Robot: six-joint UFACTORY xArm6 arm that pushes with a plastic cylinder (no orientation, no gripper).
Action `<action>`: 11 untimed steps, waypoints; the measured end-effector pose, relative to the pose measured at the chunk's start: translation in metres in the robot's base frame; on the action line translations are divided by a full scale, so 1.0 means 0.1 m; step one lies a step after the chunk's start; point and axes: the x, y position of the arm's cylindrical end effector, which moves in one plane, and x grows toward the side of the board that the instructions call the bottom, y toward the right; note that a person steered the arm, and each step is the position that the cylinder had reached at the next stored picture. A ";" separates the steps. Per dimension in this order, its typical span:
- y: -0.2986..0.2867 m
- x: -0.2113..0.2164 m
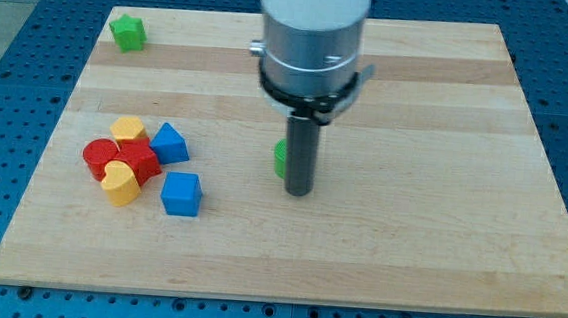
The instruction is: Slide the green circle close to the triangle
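The green circle (279, 158) sits near the middle of the wooden board, mostly hidden behind my rod; only its left edge shows. My tip (297, 193) rests on the board just right of and slightly below the circle, touching or nearly touching it. The blue triangle (170, 143) lies at the view's left, at the right edge of a cluster of blocks, well left of the circle.
The cluster holds a yellow hexagon (127, 129), a red circle (99, 156), a red star (138, 160), a yellow heart (120, 183) and a blue cube (181, 194). A green star (127, 33) sits at the top left. The board (439, 240) has edges all round.
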 end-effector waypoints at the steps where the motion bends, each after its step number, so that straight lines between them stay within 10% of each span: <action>1: 0.27 -0.09; 3: 0.21 -0.48; 7: -0.12 0.07; 9: -1.05 0.08; 11: -0.54 0.00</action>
